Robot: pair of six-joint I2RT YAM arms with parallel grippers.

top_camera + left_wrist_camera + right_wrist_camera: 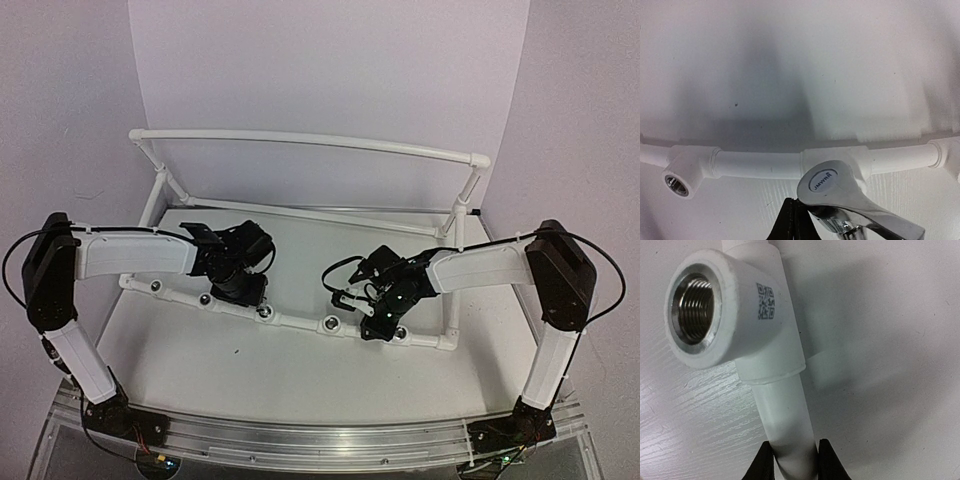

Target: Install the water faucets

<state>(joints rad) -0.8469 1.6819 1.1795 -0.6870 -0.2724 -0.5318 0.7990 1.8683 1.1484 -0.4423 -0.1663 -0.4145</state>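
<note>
A: Chrome, on your left: the water faucet [826, 181] sits in front of a tee of the white pipe frame [760, 165], with your left gripper [240, 288] closed beside it.

B: Which way does it point?

A: Its round cap faces the wrist camera, and the handle's long axis runs down-right. Your right gripper [796, 462] is clamped around the white pipe frame, near a threaded socket [692, 305].

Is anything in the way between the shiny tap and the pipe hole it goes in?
Nothing visible. The water faucet sits right in front of the white pipe fitting, covering that hole, so I can't tell if it's already screwed in. The left end effector is beside it.
</note>
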